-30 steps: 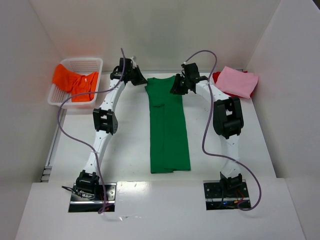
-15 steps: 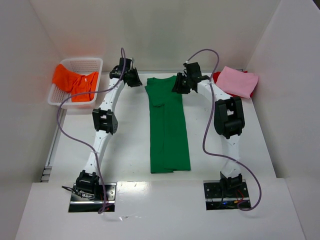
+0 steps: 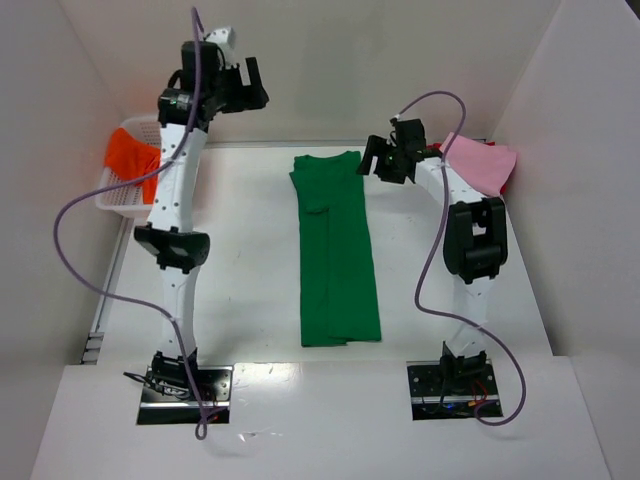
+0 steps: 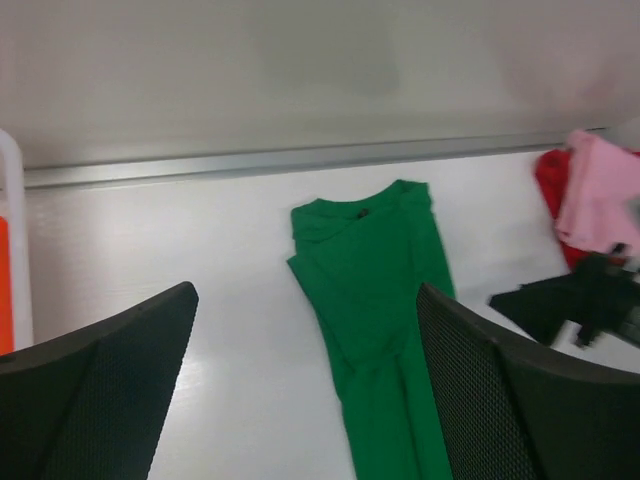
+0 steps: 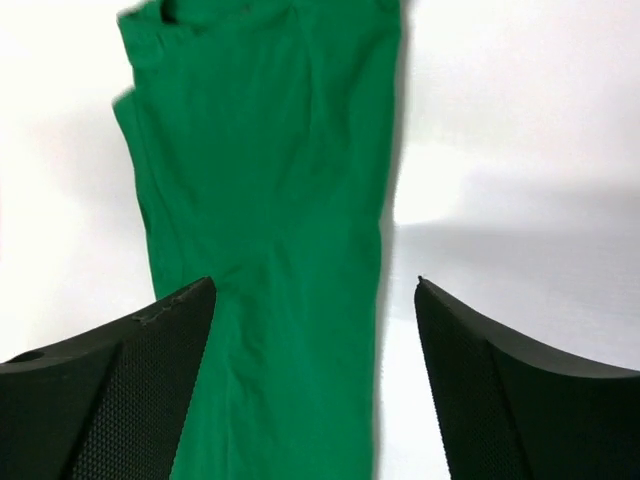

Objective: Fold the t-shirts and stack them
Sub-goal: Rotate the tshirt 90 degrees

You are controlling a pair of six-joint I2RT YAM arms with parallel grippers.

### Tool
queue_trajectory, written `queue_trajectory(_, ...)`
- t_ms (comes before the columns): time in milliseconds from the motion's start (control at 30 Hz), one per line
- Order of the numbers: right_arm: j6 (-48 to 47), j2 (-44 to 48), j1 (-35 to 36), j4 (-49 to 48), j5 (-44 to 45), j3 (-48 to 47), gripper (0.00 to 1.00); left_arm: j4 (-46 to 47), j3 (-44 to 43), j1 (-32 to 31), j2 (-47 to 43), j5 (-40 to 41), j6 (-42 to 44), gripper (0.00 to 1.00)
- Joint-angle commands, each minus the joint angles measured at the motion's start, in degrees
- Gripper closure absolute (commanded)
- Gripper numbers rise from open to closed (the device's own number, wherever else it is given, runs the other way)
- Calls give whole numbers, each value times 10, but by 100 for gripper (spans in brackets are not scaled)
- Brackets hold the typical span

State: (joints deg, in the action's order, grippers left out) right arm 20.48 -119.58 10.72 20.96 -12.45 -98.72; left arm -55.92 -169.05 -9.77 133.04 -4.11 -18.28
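- Top external: the green shirt lies on the worktop, long axis near to far.
- Right tool, open and empty, is just right of its far end, the nearer one.
- Left tool, open and empty, hangs high, well apart.

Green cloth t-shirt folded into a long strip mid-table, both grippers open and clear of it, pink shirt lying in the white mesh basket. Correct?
No: the pink cloth t-shirt lies far right, over a red one; the white mesh basket holds an orange cloth shirt. Top external view shows this.
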Motion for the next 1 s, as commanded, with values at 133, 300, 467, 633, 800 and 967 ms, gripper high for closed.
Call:
queue_trajectory(133, -8, 117, 2, -18, 1, 138, 0, -12, 291, -70, -191, -27, 46, 0)
queue_trajectory(300, 11, 195, 2, -22, -21, 219, 0, 255, 690, -86, -478, -70, -47, 0)
queue_trajectory(467, 30, 266, 2, -15, -33, 303, 0, 374, 963, -81, -641, -94, -137, 0)
queue_trajectory(633, 60, 355, 2, 15, -38, 412, 0, 338, 1075, -88, -690, -140, -133, 0)
queue_trajectory(800, 103, 471, 29, 45, -32, 523, 0, 329, 1130, -93, -668, -223, -120, 0)
queue_trajectory(967, 196, 535, 117, 79, -3, 551, 0, 296, 1145, -120, -609, -269, -93, 0)
